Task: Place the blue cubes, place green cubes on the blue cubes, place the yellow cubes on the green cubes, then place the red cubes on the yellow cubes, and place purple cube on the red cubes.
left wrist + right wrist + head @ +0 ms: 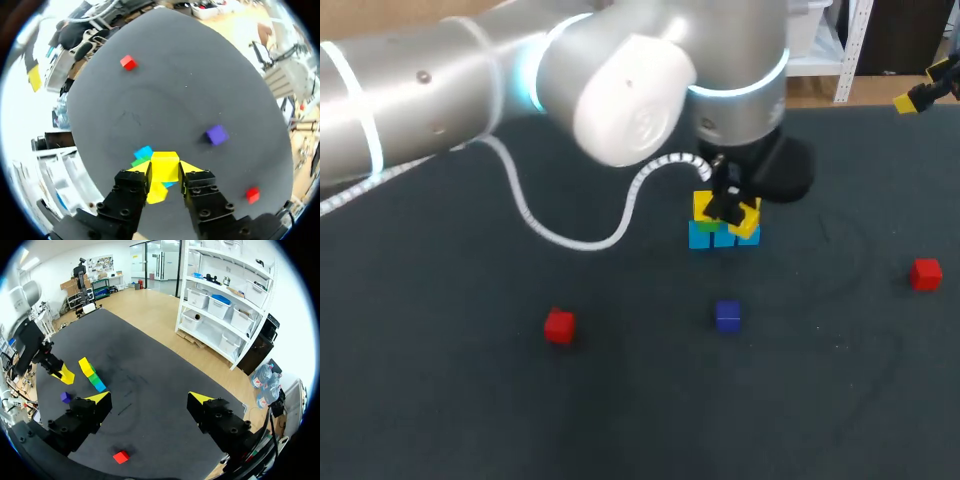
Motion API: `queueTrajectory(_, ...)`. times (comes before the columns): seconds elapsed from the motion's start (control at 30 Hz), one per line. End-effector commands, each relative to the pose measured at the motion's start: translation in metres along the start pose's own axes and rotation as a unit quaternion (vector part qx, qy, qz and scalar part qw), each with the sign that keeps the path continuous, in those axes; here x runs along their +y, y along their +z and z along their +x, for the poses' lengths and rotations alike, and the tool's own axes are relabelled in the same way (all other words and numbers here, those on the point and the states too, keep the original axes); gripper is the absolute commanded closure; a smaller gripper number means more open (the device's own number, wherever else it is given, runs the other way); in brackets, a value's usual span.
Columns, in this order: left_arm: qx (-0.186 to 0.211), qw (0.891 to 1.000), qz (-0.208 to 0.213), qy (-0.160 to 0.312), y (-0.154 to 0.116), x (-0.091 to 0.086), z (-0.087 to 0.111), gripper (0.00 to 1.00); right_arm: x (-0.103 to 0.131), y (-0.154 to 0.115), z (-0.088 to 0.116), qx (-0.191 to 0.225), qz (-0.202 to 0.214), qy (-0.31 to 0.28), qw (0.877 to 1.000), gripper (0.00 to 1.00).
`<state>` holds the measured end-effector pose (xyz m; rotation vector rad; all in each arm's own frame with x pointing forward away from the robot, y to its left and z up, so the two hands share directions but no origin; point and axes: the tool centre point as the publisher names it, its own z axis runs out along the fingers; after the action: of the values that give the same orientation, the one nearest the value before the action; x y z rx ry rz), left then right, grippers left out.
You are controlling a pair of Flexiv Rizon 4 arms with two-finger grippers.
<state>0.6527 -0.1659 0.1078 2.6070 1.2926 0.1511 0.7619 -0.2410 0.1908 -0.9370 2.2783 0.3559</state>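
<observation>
My left gripper [166, 171] is clenched on a small yellow cube [165, 162], right over the blue cubes [724, 238] and green cube [139, 162]. The purple cube [727, 316], a red cube [559, 326] and the other red cube [925, 273] lie apart on the dark table [440, 380]. My right gripper [150, 399] is spread wide, well away.

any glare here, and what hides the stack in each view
Head view: bright ring lights glare on the left arm, and the left pincer hides the stack's middle. Left wrist view: that pincer covers the stack's base. Right wrist view: the stack shows whole, nothing in front.
</observation>
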Motion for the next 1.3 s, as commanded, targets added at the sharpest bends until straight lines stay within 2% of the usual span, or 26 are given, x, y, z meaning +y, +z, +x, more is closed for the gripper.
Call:
queueTrajectory(0.03,0.017,1.000,0.013,0.013,-0.007,0.022,-0.013,1.00,0.000,0.000,0.000,-0.001,-0.001,0.000,1.000,0.00)
queueTrajectory(0.23,-0.010,0.999,0.019,0.034,0.008,0.045,-0.034,1.00,0.000,0.000,0.000,-0.001,-0.001,0.000,1.000,0.00)
queueTrajectory(0.6,-0.038,0.995,0.025,0.092,0.030,0.057,-0.068,1.00,0.000,0.000,0.000,-0.001,-0.001,0.000,1.000,0.00)
queueTrajectory(0.7,-0.043,0.993,0.020,0.106,0.030,0.058,-0.073,0.80,0.000,0.000,0.000,-0.001,-0.001,0.000,1.000,0.00)
queueTrajectory(0.77,-0.051,0.993,0.014,0.110,0.030,0.059,-0.075,0.58,0.000,0.000,0.000,-0.001,-0.001,0.000,1.000,0.00)
queueTrajectory(0.8,-0.052,0.992,0.010,0.112,0.030,0.060,-0.075,0.51,0.000,0.000,0.000,-0.001,-0.001,0.000,1.000,0.00)
queueTrajectory(0.83,-0.052,0.992,0.007,0.113,0.030,0.061,-0.076,0.08,0.000,0.000,0.000,-0.001,-0.001,0.000,1.000,0.00)
queueTrajectory(0.87,-0.054,0.992,0.002,0.110,0.030,0.063,-0.076,0.00,0.000,0.000,0.000,-0.001,-0.001,0.000,1.000,0.00)
queueTrajectory(1.07,-0.072,0.992,-0.037,0.095,0.015,0.068,-0.076,0.00,0.000,0.000,0.000,-0.001,-0.001,0.000,1.000,0.00)
queueTrajectory(1.23,-0.063,0.993,-0.090,0.034,-0.018,0.065,-0.046,0.00,0.000,0.000,0.000,-0.001,-0.001,0.000,1.000,0.00)
queueTrajectory(1.3,-0.028,0.993,-0.114,0.001,-0.034,0.058,-0.029,0.00,0.000,0.000,0.000,-0.001,-0.001,0.000,1.000,0.00)
